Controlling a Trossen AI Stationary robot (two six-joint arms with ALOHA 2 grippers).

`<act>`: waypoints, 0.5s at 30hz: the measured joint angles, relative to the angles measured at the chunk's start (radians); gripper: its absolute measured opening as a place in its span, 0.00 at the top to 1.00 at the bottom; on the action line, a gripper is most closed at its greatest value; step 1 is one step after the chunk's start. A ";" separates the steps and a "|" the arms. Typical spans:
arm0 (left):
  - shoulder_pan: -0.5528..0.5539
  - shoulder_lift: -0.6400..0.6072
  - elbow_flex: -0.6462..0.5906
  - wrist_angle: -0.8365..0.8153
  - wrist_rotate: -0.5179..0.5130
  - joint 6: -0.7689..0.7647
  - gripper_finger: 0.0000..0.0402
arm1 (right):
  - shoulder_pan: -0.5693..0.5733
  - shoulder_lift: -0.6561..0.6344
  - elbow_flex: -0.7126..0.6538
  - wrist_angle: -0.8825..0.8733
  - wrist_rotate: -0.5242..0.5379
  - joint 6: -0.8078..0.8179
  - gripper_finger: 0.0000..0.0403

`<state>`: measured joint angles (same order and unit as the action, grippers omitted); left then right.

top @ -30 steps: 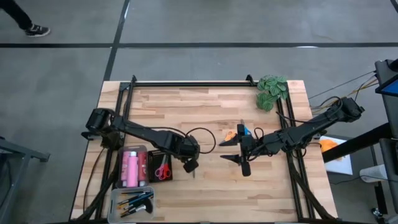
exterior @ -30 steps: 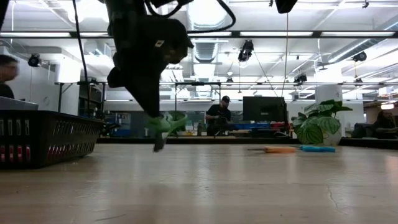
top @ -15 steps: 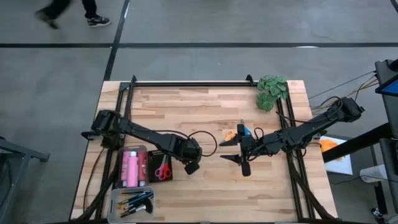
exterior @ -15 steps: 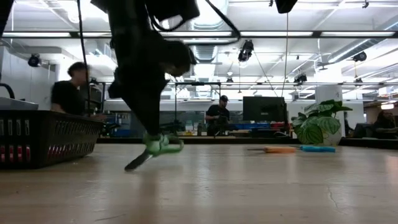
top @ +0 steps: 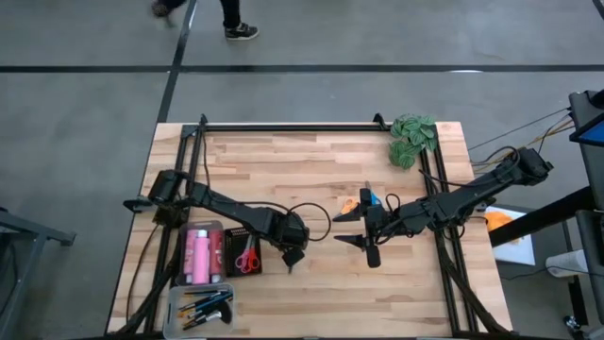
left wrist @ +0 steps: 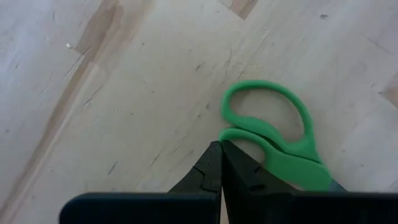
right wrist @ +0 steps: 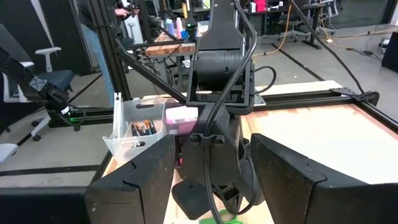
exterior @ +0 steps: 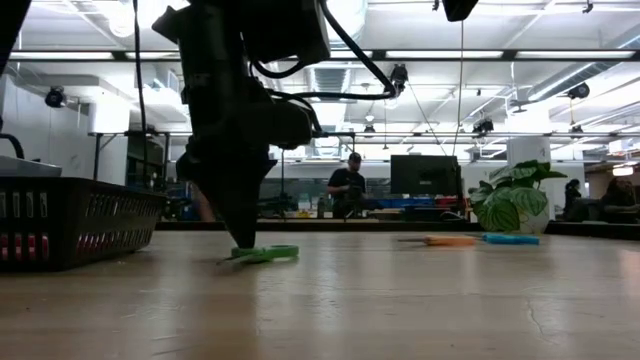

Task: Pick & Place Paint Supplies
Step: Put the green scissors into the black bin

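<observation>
Green-handled scissors (exterior: 262,254) lie flat on the wooden table (top: 321,293), left of its middle; they also show in the left wrist view (left wrist: 273,134) and the right wrist view (right wrist: 221,219). My left gripper (top: 291,259) stands over them, pointing down, shut at their handle (exterior: 243,240). My right gripper (top: 343,229) is open and empty right of the middle, pointing toward the table's left. Orange scissors (top: 349,204) and blue scissors (top: 371,198) lie just beyond it. My left gripper comes from above, pointing down. Its shut fingertips (left wrist: 214,155) meet at the edge of the smaller handle loop (left wrist: 245,138) of the green scissors. The fingers hide the place of contact. The scissors lie flat on the table.
A black basket (top: 226,247) near the left edge holds red scissors, and a bin beside it holds pink bottles (top: 199,255). A clear tray (top: 179,300) with brushes sits at the near left. A green leafy clump (top: 413,138) lies at the far right. A person stands in the room beyond (exterior: 350,185).
My left gripper has gone down to the table. The green scissors hung from it with the blades pointing down, then tipped over, and now lie flat on the wood. My right arm has kept still. A person has walked past beyond the table's far edge.
</observation>
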<state>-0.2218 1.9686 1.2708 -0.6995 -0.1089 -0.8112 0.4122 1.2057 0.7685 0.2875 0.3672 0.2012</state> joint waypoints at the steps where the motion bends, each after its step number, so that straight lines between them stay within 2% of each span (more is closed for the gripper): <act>1: 0.000 0.000 0.000 0.001 0.000 0.000 0.99 | 0.000 0.000 0.000 0.000 0.000 0.000 0.48; 4: 0.000 0.000 0.000 0.011 0.001 0.000 0.95 | 0.000 0.000 0.000 0.000 0.000 0.000 0.48; 11: 0.000 -0.002 0.000 0.013 0.013 0.001 0.75 | 0.000 0.000 0.000 0.000 0.000 0.000 0.48; 15: 0.000 -0.006 0.000 0.014 0.016 0.004 0.71 | 0.000 0.000 0.000 0.000 0.000 0.000 0.48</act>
<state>-0.2218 1.9628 1.2705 -0.6857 -0.0929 -0.8071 0.4122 1.2058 0.7689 0.2876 0.3672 0.2012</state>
